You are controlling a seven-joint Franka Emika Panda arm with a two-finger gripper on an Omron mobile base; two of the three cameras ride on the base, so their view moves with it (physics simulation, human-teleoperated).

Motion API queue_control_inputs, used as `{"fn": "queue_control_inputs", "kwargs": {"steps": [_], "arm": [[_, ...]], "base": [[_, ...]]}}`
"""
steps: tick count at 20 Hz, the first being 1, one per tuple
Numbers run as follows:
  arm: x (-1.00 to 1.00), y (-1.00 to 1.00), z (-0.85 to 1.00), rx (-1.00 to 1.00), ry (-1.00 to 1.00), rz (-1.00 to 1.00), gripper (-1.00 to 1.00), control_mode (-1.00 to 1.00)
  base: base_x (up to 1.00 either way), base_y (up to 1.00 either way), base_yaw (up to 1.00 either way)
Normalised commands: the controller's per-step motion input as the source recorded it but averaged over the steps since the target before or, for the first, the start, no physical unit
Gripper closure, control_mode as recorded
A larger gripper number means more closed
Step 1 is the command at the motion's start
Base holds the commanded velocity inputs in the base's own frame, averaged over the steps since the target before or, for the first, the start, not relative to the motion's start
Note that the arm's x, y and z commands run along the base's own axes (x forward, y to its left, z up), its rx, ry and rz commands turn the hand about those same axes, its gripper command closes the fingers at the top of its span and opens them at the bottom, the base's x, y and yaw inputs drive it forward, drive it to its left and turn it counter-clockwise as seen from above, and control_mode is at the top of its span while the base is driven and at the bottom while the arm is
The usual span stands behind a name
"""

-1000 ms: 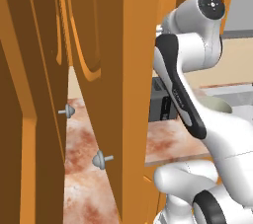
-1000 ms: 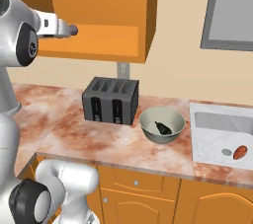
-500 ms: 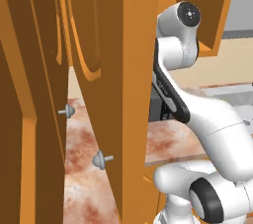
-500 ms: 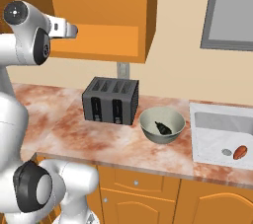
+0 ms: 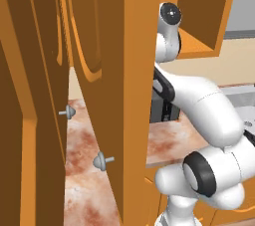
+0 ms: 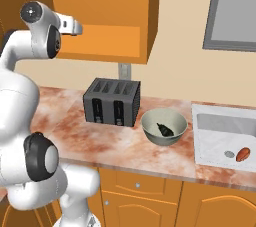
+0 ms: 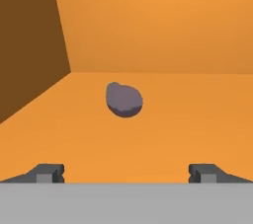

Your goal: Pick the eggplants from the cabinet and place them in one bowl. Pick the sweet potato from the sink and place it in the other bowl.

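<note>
Gripper (image 7: 126, 172) standing wide open, holding nothing, facing eggplant (image 7: 124, 100) lying on cabinet (image 7: 163, 25) shelf.

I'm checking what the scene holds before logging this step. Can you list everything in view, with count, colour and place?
Cabinet: one, orange, on the wall above the counter, doors open.
Eggplant on shelf: one, dark grey-purple, on the cabinet shelf ahead of the gripper.
Eggplant in bowl: one, near-black, inside the grey-green bowl.
Bowl: one, pale grey-green, on the counter right of the toaster.
Toaster: one, black, on the counter under the cabinet.
Sink: one, light grey, at the counter's right end.
Sweet potato: one, reddish-orange, in the sink beside the drain.
Counter: one, mottled pink-brown.
Gripper: one, dark tips, open, short of the shelf eggplant.
</note>
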Motion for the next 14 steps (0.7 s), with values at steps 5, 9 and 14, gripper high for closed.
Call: {"fn": "queue_control_inputs", "kwargs": {"steps": [5,9,14], "arm": [[0.42,0.00,0.00,0.00,0.00,0.00,-1.00,-1.00],[0.34,0.00,0.00,0.00,0.00,0.00,-1.00,-1.00],[0.41,0.05,-0.04,0.00,0.00,0.00,-1.00,-1.00]], "base": [[0.00,0.00,0.00],[0.00,0.00,0.00],[0.00,0.00,0.00]]}}
